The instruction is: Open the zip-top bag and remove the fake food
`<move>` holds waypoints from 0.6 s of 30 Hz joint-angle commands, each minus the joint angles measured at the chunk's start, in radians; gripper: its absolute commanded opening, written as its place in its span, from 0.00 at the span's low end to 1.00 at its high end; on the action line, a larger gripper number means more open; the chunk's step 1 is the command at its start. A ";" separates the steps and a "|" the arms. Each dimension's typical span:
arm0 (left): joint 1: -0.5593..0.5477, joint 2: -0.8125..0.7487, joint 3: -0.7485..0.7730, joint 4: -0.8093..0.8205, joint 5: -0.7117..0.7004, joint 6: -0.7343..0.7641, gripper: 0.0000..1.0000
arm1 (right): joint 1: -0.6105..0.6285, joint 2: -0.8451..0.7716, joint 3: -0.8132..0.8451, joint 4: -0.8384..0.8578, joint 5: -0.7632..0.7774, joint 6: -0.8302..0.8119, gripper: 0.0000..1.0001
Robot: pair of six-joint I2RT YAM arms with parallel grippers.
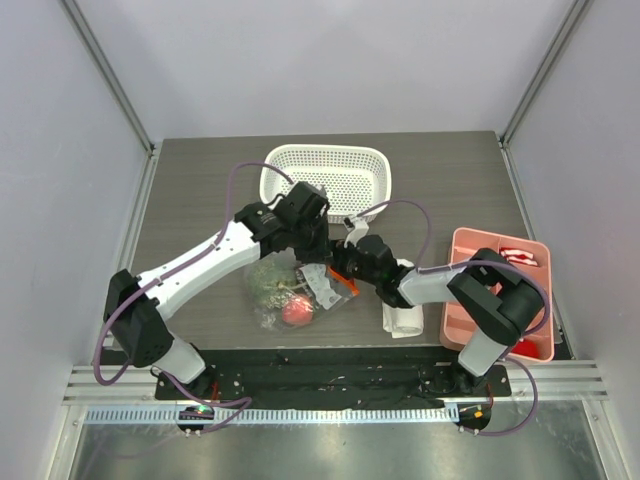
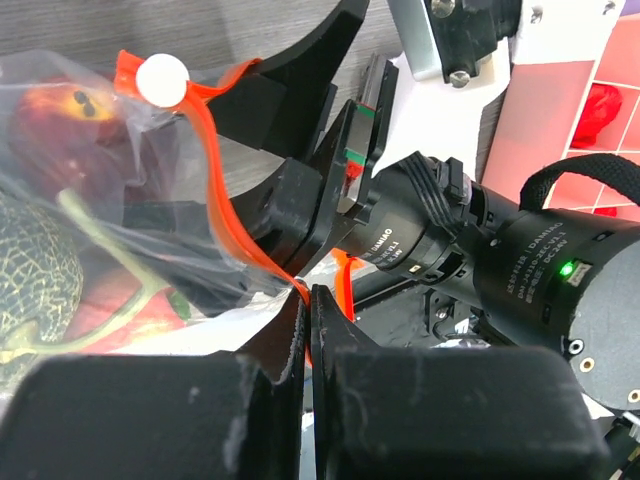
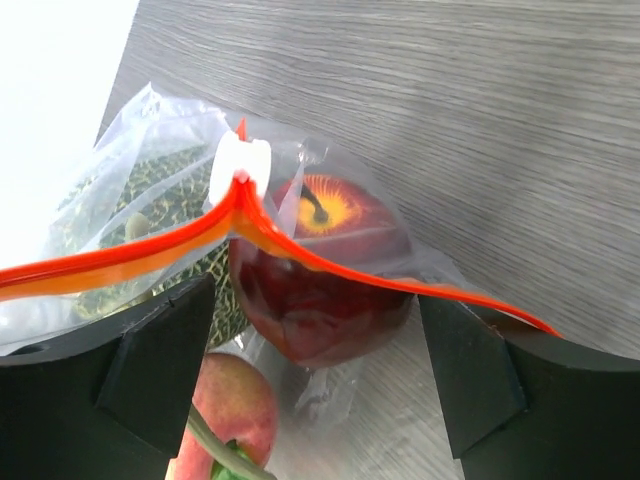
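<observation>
right wrist: clear zip-top bag (image 3: 150,130) bulging with fake food (image 3: 320,295).

Only readable text is "DAMIAO" in white print on the right arm's black wrist motor (image 2: 400,235) and again on the larger black motor (image 2: 545,265) behind it, left wrist view; model-number lines alongside are too small to read.

From above, the zip edge of the bag (image 1: 322,292) mostly hides under the left gripper (image 1: 316,258) and right gripper (image 1: 342,272); right of the bag, the right arm (image 1: 430,285) covers part of the cloth (image 1: 405,322).
</observation>
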 commanded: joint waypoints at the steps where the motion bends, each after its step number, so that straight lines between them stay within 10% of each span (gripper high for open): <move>1: -0.011 -0.027 -0.005 0.021 0.024 -0.006 0.00 | 0.035 0.039 0.037 0.172 0.018 0.017 0.89; 18: -0.011 -0.136 -0.117 0.020 -0.068 -0.022 0.00 | 0.037 -0.184 -0.004 -0.064 0.016 -0.032 0.12</move>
